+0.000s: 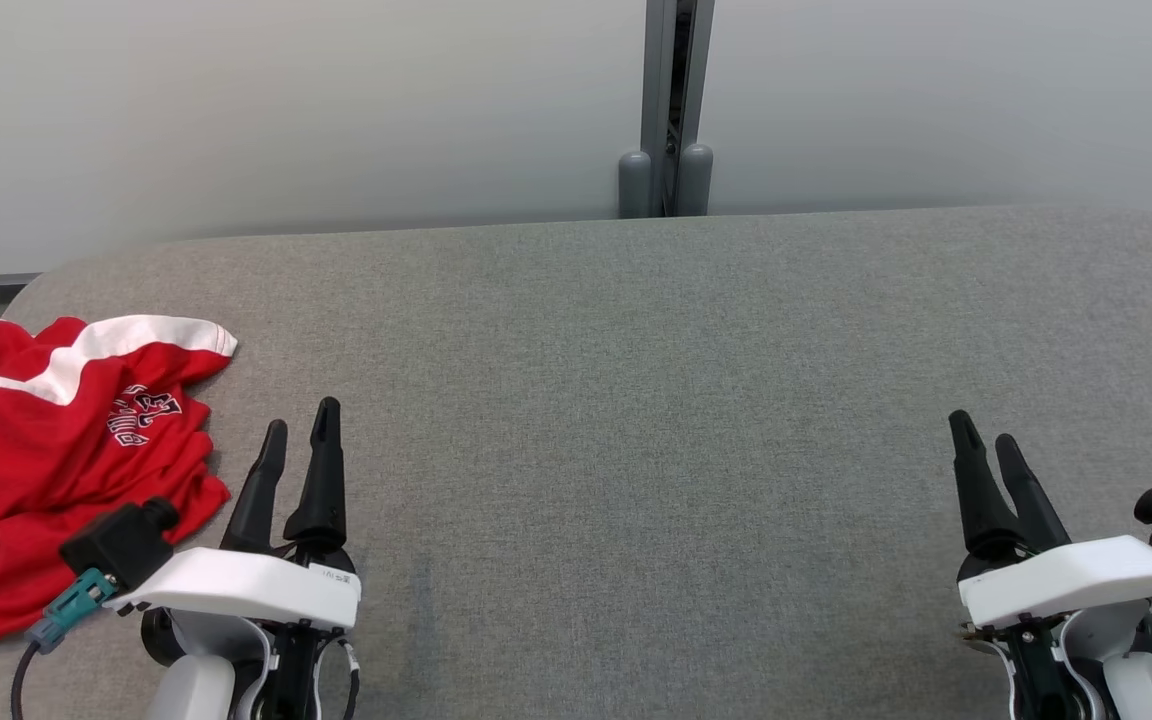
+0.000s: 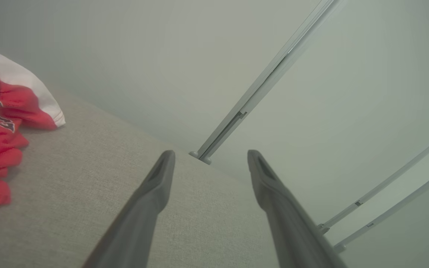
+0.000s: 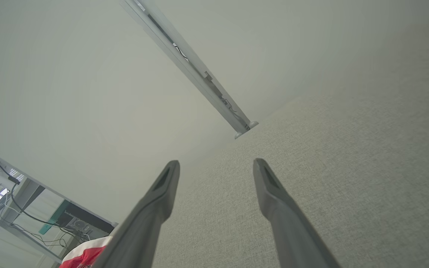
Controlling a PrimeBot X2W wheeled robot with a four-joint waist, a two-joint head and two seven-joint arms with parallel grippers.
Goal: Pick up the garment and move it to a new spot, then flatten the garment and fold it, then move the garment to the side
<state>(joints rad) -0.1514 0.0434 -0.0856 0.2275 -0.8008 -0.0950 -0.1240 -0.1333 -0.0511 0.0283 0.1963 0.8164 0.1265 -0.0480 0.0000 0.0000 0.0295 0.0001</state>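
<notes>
So the red garment (image 1: pixel 46 450) with the white stripe is sitting crumpled at the far left end of the grey desk (image 1: pixel 636 400). The left claw (image 1: pixel 302 415) is just beside its right edge, fingers spread, holding nothing. The right claw (image 1: pixel 981 428) is well apart on the other side, also spread and empty.

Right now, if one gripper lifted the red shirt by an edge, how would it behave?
Probably floppy: the shirt lies crumpled in soft folds, so it should droop. Pushed, it would likely bunch up, since the table has a textured fabric cover.
</notes>
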